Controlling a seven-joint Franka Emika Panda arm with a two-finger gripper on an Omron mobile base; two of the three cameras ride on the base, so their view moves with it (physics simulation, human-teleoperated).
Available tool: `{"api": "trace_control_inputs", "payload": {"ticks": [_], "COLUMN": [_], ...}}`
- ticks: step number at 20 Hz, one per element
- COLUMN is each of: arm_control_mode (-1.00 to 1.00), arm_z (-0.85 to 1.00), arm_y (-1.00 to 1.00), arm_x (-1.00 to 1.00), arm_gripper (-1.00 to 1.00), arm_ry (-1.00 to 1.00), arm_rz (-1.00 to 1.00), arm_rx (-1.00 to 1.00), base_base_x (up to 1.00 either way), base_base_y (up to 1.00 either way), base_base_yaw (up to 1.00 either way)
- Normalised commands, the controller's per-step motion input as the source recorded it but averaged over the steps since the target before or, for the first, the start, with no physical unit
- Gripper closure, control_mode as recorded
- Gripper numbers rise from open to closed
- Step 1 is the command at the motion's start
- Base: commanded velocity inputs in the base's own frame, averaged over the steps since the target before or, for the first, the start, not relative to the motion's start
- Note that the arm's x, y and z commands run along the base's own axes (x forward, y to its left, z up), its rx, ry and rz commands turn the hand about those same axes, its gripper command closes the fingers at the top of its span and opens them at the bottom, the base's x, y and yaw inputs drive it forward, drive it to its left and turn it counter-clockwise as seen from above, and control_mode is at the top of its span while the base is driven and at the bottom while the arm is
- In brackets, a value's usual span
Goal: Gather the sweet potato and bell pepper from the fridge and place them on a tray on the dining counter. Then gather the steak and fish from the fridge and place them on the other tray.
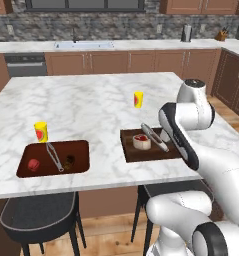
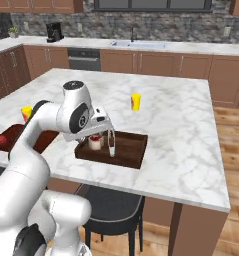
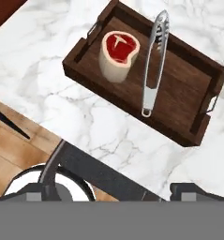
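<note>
From my remote station, I see the steak (image 3: 118,54) standing in the dark wooden tray (image 3: 188,101) on the marble dining counter (image 1: 91,105), toward one end of the tray, with a pair of metal tongs (image 3: 153,65) lying just beside it across the tray, its head up over the far rim, apart from the meat. My gripper (image 3: 113,190) hangs above the counter's near edge with its jaws spread wide and nothing between them (the two dark fingertips (image 3: 190,190) sit far apart at the bottom of the hand view). In the left base view the arm's white forearm crosses in front of this tray's right end. Farther left on the same counter lies a second, reddish-brown tray (image 1: 26,150), holding a red bell pepper (image 1: 34,164), a dark brownish item I take for the sweet potato (image 1: 69,161), and another pair of tongs (image 1: 54,156). Two yellow cups (image 1: 40,131) stand on the marble, one just behind the left tray, one (image 1: 138,99) behind the right. Dark stools (image 1: 38,215) sit beneath the counter edge.
</note>
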Motion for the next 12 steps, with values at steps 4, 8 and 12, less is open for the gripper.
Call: {"api": "trace_control_inputs", "payload": {"ticks": [4, 8, 12], "arm_control_mode": [-1.00, -1.00, -1.00], "arm_z": [0.51, 0.05, 0.00], "arm_y": [-0.38, -0.05, 0.03], "arm_x": [-0.97, -0.99, -1.00], "arm_gripper": [-1.00, -1.00, -1.00], "arm_ry": [-0.03, -0.04, -0.12], "arm_rz": [-0.28, -0.33, -0.39], "arm_rx": [0.17, 0.19, 0.13], "base_base_x": [0.00, 0.00, 0.00], "base_base_y": [0.00, 0.00, 0.00], "base_base_yaw": [0.00, 0.00, 0.00]}}
